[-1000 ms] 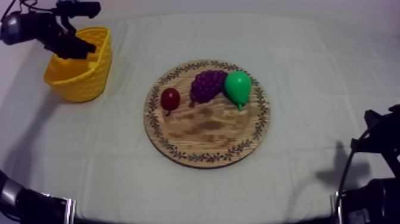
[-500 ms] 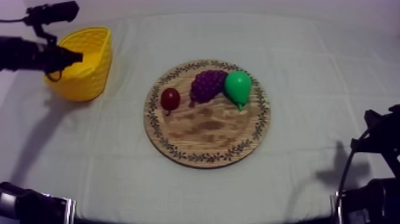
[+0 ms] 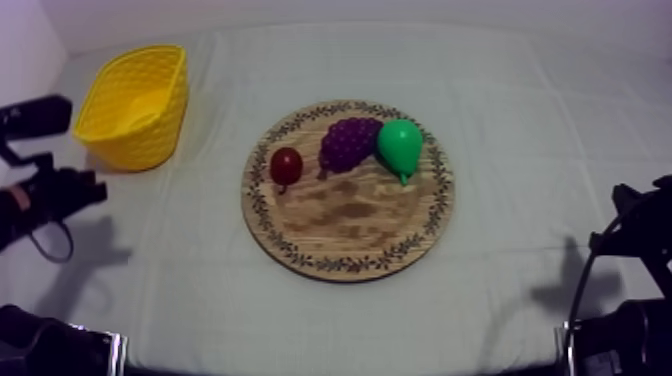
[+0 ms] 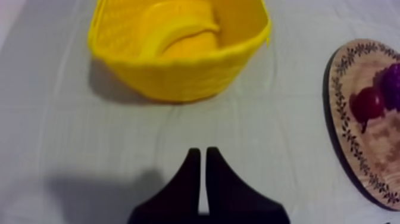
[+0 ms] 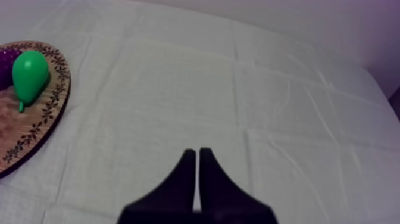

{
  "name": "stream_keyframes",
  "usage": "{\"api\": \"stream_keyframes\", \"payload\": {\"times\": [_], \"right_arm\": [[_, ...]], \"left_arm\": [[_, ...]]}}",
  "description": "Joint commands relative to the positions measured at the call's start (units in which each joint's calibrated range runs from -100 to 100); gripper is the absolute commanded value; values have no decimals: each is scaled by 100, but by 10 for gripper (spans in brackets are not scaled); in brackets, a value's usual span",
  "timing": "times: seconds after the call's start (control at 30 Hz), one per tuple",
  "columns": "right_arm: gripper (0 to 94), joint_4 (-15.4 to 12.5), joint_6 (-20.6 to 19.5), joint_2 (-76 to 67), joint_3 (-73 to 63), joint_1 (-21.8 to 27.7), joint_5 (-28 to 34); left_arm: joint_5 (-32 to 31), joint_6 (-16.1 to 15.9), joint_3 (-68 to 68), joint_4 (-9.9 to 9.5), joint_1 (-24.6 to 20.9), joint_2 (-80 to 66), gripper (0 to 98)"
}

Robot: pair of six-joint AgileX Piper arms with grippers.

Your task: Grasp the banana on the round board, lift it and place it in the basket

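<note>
The banana (image 4: pixel 178 33) lies inside the yellow basket (image 4: pixel 178 77), curved along its floor. In the top view the basket (image 3: pixel 135 140) stands at the far left of the table. My left gripper (image 4: pixel 201 159) hangs over bare cloth in front of the basket, fingers together as a narrow wedge, holding nothing. My left arm (image 3: pixel 45 195) is raised at the table's left edge, apart from the basket. The wooden board (image 3: pixel 347 235) is at the centre. My right gripper (image 5: pixel 197 158) is shut on nothing, over the cloth to the right of the board (image 5: pixel 36 125).
On the board's far half sit a small red fruit (image 3: pixel 286 165), a bunch of grapes (image 3: pixel 348 142) and a green pear (image 3: pixel 400 147). My right arm (image 3: pixel 630 300) rests at the front right corner. Open cloth lies between basket and board.
My left arm has drawn back from above the basket, toward the front and to the left, and now sits at the table's left edge. The basket is uncovered. The right arm has not moved.
</note>
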Motion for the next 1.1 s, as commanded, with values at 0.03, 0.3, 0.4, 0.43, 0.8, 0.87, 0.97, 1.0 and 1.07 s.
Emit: {"api": "stream_keyframes", "payload": {"times": [0.03, 0.3, 0.4, 0.43, 0.8, 0.87, 0.97, 1.0, 1.07], "right_arm": [[3, 1, -1, -2, 2, 1, -1], [3, 1, -1, -2, 2, 1, -1], [3, 1, -1, -2, 2, 1, -1], [3, 1, -1, -2, 2, 1, -1], [3, 1, -1, -2, 2, 1, -1], [3, 1, -1, -2, 2, 1, -1], [3, 1, -1, -2, 2, 1, -1], [3, 1, -1, -2, 2, 1, -1], [3, 1, -1, -2, 2, 1, -1]], "left_arm": [[-2, -52, 975, 51, -93, -1385, 27], [579, -685, 1484, 695, -458, -3336, 3], [862, -832, 1466, 835, -548, -3903, 2], [963, -872, 1451, 858, -558, -4080, 2], [1346, -26, 1396, 914, -478, -4852, 2], [1151, 482, 1453, 905, -490, -4867, 2], [1012, 775, 1495, 897, -498, -4877, 2], [990, 752, 1502, 896, -499, -4879, 2], [964, 598, 1510, 894, -501, -4880, 2]]}}
